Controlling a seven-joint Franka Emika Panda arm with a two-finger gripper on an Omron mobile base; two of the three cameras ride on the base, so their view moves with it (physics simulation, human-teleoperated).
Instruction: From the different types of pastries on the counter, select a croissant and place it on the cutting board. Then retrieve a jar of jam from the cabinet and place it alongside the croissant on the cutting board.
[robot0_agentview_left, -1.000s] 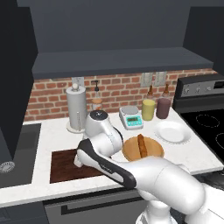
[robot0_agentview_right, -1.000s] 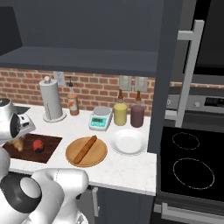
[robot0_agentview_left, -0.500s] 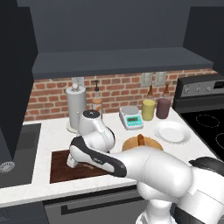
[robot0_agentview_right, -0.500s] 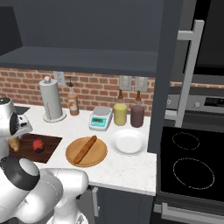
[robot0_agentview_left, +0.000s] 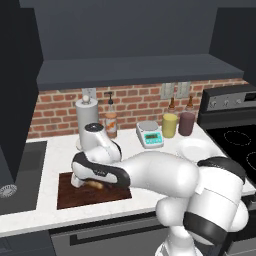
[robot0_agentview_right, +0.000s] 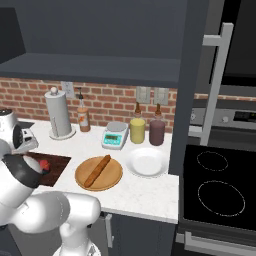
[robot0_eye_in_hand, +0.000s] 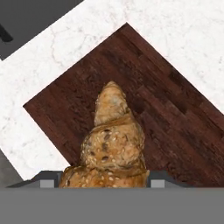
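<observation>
In the hand view the golden-brown croissant (robot0_eye_in_hand: 113, 144) sits between the tips of my gripper (robot0_eye_in_hand: 105, 179), which is shut on it. Its tapered end points out over the dark wooden cutting board (robot0_eye_in_hand: 170, 113) lying on the white counter (robot0_eye_in_hand: 175, 26). From the left base view my gripper (robot0_agentview_left: 89, 183) hangs low over the board (robot0_agentview_left: 75, 197) with the croissant (robot0_agentview_left: 95, 185) at its tip. A tiny dark jar of jam (robot0_agentview_right: 44, 164) with a red top stands on the board (robot0_agentview_right: 59, 163). The grey cabinet (robot0_agentview_left: 140, 70) hangs above the counter.
A long brown bread stick (robot0_agentview_right: 98, 170) lies on a round tan plate (robot0_agentview_right: 116, 176), with a white plate (robot0_agentview_right: 146, 162) to its right. At the wall stand a paper towel roll (robot0_agentview_left: 86, 120), a scale (robot0_agentview_left: 150, 135) and bottles (robot0_agentview_left: 170, 125). A sink (robot0_agentview_left: 22, 175) lies left, a stove (robot0_agentview_right: 215, 187) right.
My arm has shifted a little over the cutting board. Nothing else has moved.
</observation>
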